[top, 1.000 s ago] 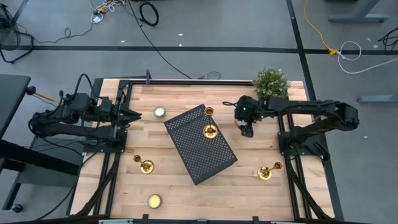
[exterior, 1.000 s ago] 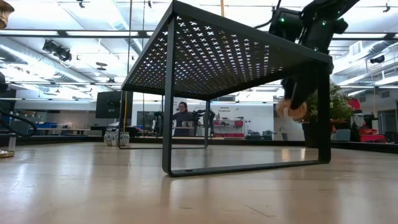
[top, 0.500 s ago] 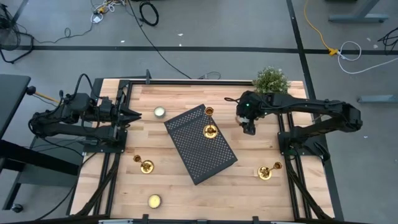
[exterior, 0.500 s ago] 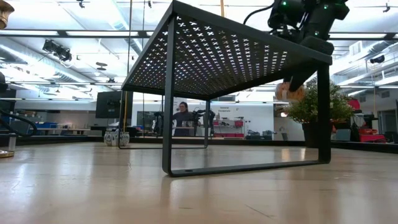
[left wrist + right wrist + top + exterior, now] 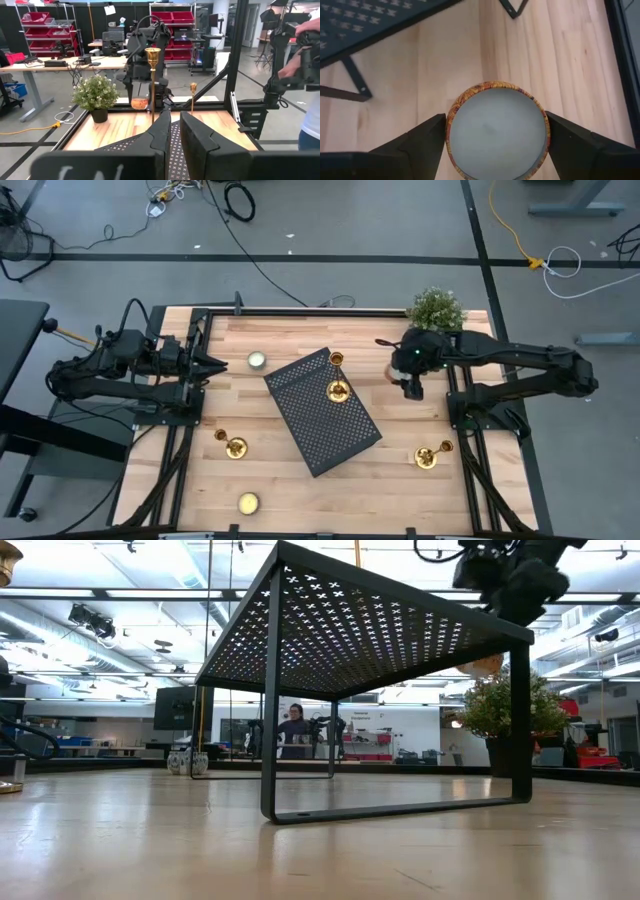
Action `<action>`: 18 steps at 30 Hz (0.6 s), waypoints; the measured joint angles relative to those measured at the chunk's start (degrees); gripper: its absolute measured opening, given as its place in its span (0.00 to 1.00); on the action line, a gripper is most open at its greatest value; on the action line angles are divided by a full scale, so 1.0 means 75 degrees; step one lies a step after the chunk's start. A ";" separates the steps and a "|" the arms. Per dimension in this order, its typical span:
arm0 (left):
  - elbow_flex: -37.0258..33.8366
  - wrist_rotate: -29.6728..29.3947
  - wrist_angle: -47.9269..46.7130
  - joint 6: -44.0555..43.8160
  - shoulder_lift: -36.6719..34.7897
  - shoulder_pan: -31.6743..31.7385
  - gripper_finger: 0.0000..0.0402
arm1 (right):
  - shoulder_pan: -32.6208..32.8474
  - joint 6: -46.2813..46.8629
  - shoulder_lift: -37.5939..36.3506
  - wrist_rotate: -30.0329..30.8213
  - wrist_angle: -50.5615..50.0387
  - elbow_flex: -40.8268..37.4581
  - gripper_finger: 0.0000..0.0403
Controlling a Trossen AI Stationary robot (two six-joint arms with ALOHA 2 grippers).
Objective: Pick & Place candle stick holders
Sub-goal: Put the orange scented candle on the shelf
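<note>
Over the back right part of the wooden surface point(image 5: 300, 490), just in front of the potted plant point(image 5: 436, 309), the right hand point(image 5: 496, 131) hangs in the air, its fingers point(image 5: 417, 140) spread wide and clamped on either side of a round candle point(image 5: 496, 131) with a white top and a patterned rim. At the left edge the left hand point(image 5: 212, 362) waits with its fingers together. One candle stick holder stands on the black perforated rack point(image 5: 322, 412), near its back corner point(image 5: 336, 359). Another point(image 5: 232, 445) stands on the surface front left, and one point(image 5: 430, 455) front right. Two more tealights sit on the surface, one at the back point(image 5: 257, 360) and one near the front point(image 5: 248, 503).
</note>
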 joint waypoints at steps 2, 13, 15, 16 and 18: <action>0.0000 0.0000 0.0001 0.0000 0.0001 0.0000 0.11 | 0.0109 -0.0033 -0.0148 -0.0033 -0.0092 0.0000 0.76; 0.0000 0.0000 0.0000 0.0000 0.0000 -0.0002 0.11 | 0.0999 -0.0365 -0.0530 -0.0036 -0.0368 0.0000 0.76; 0.0000 0.0000 0.0000 0.0000 0.0001 -0.0002 0.11 | 0.1199 -0.0367 -0.0528 -0.0033 -0.0401 0.0000 0.76; 0.0000 0.0000 0.0002 0.0000 -0.0001 -0.0002 0.11 | 0.1306 -0.0367 -0.0520 -0.0033 -0.0420 0.0000 0.76; 0.0000 0.0000 0.0000 0.0000 -0.0002 -0.0002 0.11 | 0.1548 -0.0337 -0.0452 -0.0025 -0.0572 0.0083 0.76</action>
